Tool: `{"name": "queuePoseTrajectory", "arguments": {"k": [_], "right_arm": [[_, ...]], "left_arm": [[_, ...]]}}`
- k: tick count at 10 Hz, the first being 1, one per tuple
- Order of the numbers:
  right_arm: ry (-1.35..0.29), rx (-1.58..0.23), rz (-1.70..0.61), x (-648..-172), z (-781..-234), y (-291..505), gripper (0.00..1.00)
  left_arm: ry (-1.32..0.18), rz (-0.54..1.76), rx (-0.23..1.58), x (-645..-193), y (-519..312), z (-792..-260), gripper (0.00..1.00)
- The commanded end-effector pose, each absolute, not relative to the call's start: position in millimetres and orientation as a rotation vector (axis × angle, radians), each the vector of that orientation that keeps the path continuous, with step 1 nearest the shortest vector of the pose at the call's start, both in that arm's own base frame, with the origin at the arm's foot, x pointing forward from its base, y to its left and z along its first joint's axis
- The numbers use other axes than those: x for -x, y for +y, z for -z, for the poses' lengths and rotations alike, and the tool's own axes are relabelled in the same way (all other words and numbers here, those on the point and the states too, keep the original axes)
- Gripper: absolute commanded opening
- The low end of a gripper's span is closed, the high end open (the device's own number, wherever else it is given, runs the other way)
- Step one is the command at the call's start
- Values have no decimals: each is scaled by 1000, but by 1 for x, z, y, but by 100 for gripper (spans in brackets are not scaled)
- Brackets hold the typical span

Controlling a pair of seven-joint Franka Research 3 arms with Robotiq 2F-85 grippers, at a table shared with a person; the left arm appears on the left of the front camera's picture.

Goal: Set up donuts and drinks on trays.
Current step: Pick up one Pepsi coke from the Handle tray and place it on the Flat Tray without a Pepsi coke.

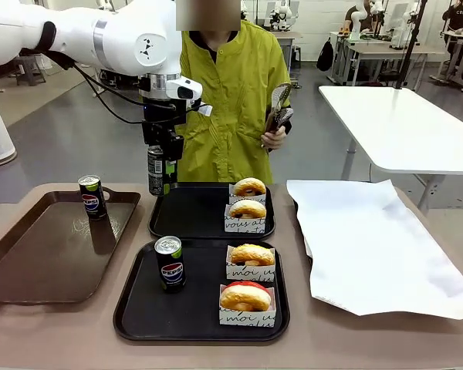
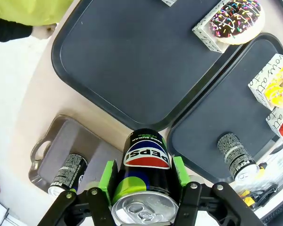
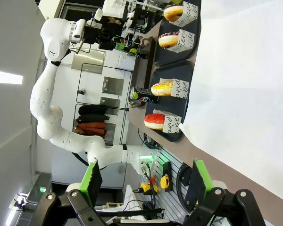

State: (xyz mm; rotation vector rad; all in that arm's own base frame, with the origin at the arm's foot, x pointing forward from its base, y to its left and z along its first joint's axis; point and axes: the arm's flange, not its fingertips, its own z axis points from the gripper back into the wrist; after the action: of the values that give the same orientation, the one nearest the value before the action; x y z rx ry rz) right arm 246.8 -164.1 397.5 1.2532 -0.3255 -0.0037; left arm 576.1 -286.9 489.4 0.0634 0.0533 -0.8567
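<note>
Black trays (image 1: 136,308) hold boxed donuts (image 1: 247,297), one can (image 1: 170,263).

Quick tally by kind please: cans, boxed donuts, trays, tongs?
Pepsi cans: 3 (one in the left gripper, one on the brown tray, one on the near black tray)
Boxed donuts: 4
Trays: 3
Tongs: 1
Total: 11

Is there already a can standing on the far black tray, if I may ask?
No, the far tray holds two boxed donuts; the left gripper holds a can above it.
</note>
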Motion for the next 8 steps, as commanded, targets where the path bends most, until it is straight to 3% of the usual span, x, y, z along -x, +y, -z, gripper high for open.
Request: {"name": "queuePoseTrajectory", "arguments": {"k": [1,3,8], "right_arm": [[-355,-1273,-2,-250,-398,-164,100],[-355,-1273,-2,-250,-398,-164,100],[-355,-1273,-2,-250,-398,-164,100]], "left_arm": [[-43,788,-50,-572,-289,-480,58],[-126,674,-50,-574,-296,-462,58],[-135,633,-24,-604,-320,-415,58]]}}
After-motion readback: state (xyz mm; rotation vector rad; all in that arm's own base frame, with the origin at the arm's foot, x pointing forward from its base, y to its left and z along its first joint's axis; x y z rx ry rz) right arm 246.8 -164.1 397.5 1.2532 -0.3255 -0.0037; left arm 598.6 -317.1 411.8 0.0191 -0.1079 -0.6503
